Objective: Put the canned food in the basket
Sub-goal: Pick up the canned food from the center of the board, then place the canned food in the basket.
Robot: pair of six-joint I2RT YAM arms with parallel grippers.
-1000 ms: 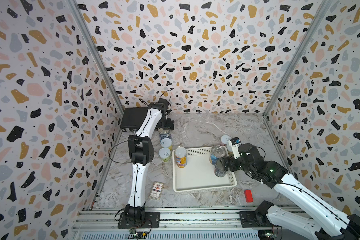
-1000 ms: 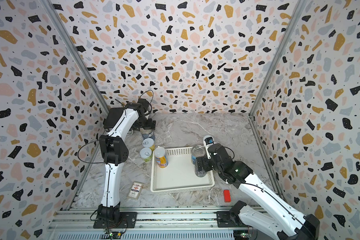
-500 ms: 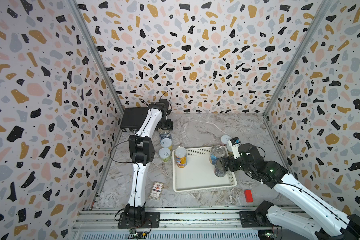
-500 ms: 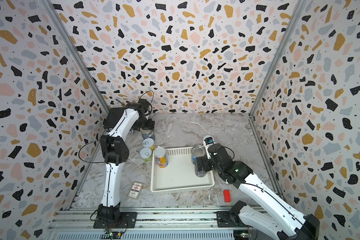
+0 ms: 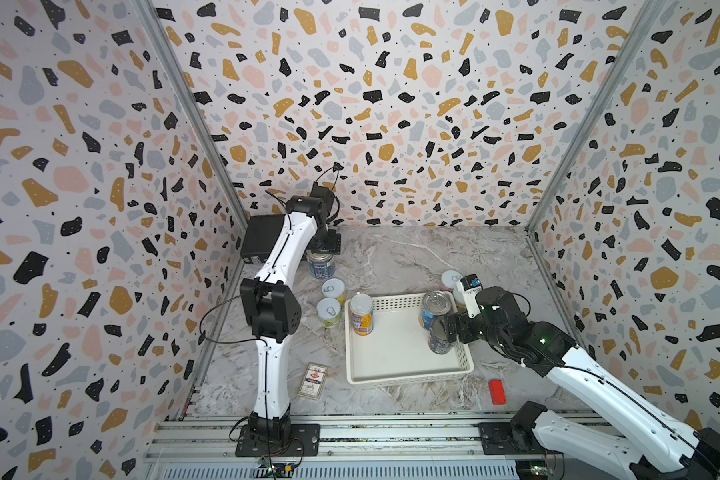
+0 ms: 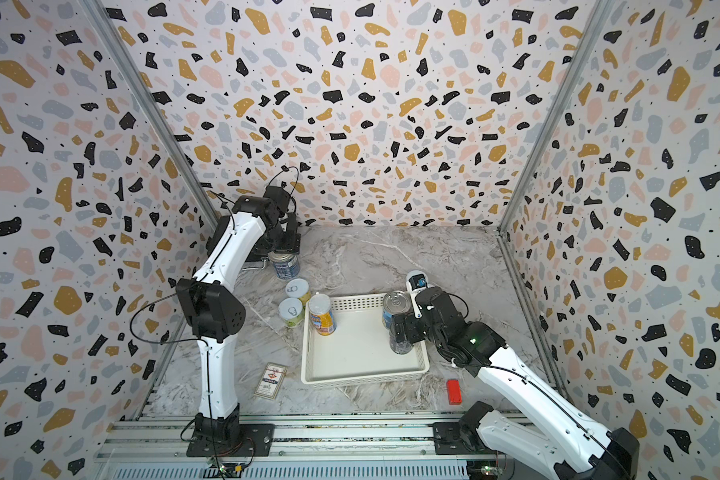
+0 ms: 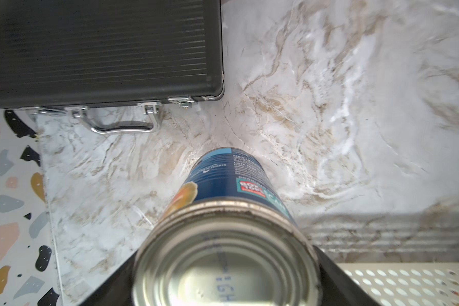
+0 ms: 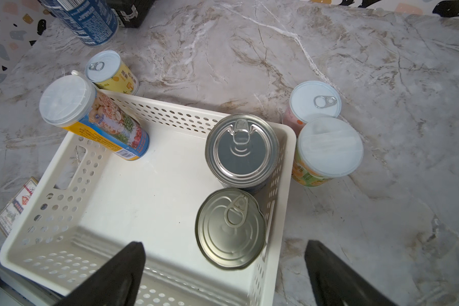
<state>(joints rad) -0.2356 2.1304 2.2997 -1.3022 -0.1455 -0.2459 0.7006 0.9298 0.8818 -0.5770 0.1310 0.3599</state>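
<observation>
Five more to bring into basket [image 5: 408, 376]: lift blue tin [image 5: 321, 266], left of centre and clamped by left gripper [image 5: 324, 248], straight up, clear pale-topped cans [image 5: 334, 291], hold wide-open right gripper [image 8: 224, 247] aside.

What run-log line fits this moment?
left tool: shut on blue tin | right tool: open over basket edge | in basket: yellow can, two metal-top tins | on table: four loose cans

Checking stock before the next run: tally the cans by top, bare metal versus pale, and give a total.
Bare-metal-topped tins: 3
Pale-topped cans: 5
Total: 8
</observation>
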